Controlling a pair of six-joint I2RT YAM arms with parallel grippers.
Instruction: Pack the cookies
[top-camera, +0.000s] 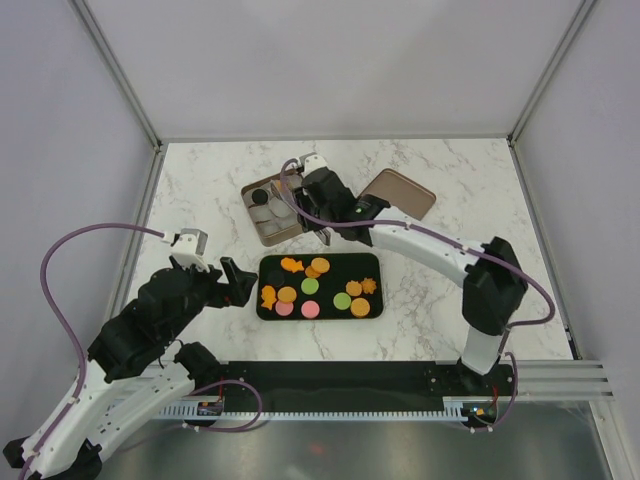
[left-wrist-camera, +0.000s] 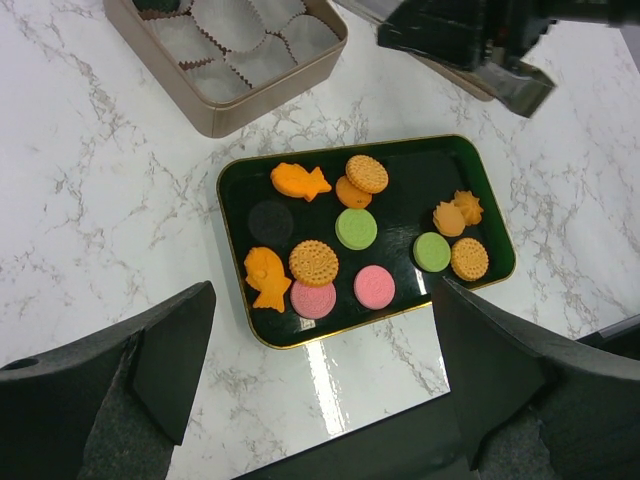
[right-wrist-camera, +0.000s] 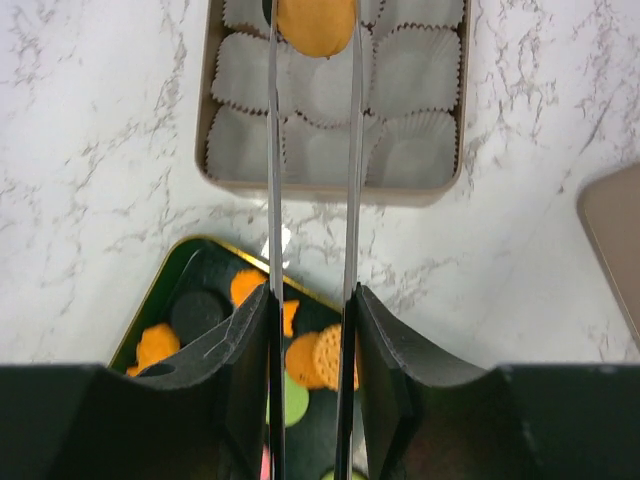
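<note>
Right wrist view, top centre: right fingers (right-wrist-camera: 245, 380) pinch a probably light, brittle orange cookie (right-wrist-camera: 314, 25) by its rim; left fingers (left-wrist-camera: 170, 360) stand open.

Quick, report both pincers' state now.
Left pincer: open, empty.
Right pincer: closed on an orange cookie, above the box.

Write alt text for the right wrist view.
The right gripper pinches a round orange cookie above a tan box lined with white paper cups. Nearer, on the marble table, a dark tray holds more cookies.
</note>
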